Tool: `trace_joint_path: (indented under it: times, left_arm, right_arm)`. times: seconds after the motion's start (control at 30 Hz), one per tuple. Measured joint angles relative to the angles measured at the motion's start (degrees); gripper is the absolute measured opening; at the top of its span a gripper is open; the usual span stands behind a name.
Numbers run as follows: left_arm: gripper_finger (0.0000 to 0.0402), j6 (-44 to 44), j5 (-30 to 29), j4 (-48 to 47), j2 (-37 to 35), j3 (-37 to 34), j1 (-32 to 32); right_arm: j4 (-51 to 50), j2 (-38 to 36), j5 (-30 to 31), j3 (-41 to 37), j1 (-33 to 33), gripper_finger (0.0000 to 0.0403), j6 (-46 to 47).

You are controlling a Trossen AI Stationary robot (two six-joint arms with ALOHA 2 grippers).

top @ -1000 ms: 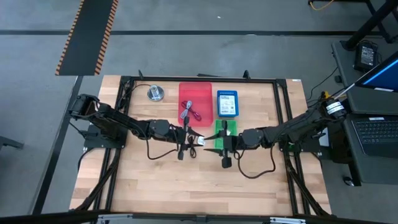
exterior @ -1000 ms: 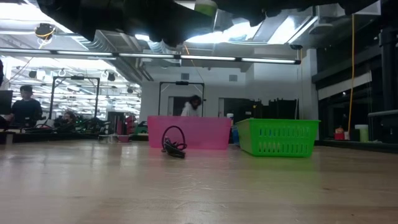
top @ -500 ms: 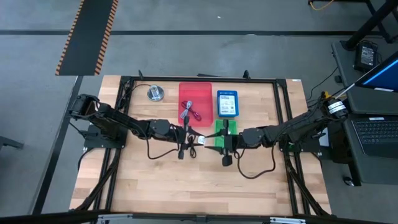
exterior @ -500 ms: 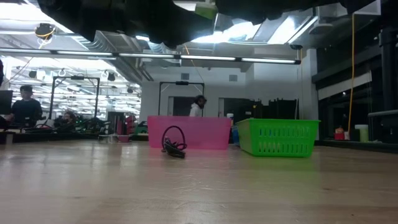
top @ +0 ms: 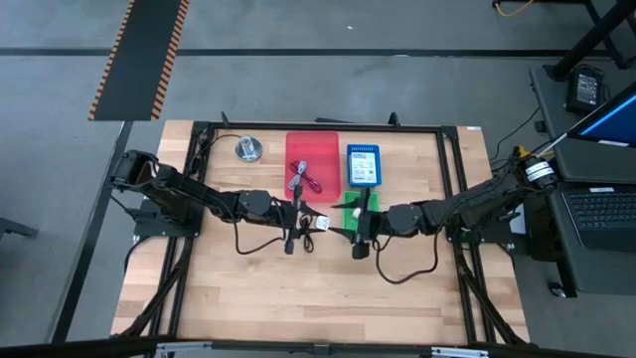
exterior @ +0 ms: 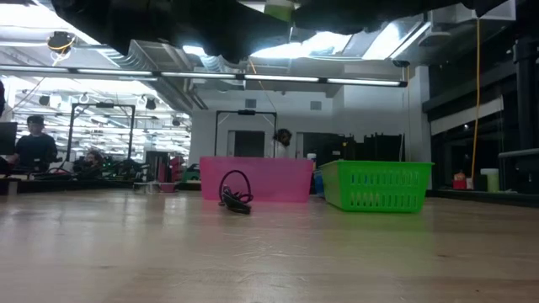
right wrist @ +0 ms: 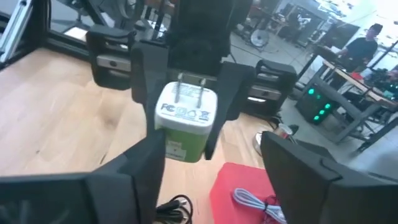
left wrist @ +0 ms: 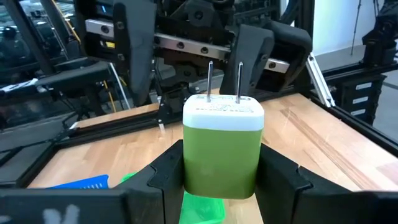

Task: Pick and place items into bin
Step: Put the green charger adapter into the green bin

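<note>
Left gripper [left wrist: 221, 180] is grasping a green-and-white charger [left wrist: 222, 146] above mid-surface.
Right gripper [top: 356, 239] is facing it, released, fingers spread; both are cut off in the low view. A black cable [exterior: 236, 194] is lying before the pink bin [exterior: 257, 178], beside the green basket [exterior: 376, 185].

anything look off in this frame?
One thing: a black cable lies loose on the table in front of the pink bin, not in it. Otherwise the left gripper holds a green charger aloft, with the open right gripper facing it.
</note>
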Motion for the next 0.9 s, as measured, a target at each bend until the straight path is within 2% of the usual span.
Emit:
trace_joint_path:
  times: [0.13, 0.27, 0.37, 0.9]
  left_arm:
    - [0.0145, 0.01, 0.03, -0.08, 0.0, 0.0, -0.03]
    - [0.0145, 0.0, 0.02, -0.41, 0.02, 0.0, -0.02]
    - [0.0145, 0.0, 0.02, 0.08, 0.02, 0.0, -0.02]
    - [0.0145, -0.07, 0.5, 1.75, 0.06, 0.0, -0.02]
  right_arm:
    - [-0.24, -0.11, -0.22, 0.0, 0.0, 0.0273, 3.21]
    - [-0.21, 0.08, -4.29, 0.0, -0.04, 0.0295, 5.27]
    - [0.81, 0.08, -7.45, 0.0, -0.04, 0.0298, 6.11]
    - [8.58, 3.76, -8.12, 0.02, -1.11, 0.0299, 4.29]
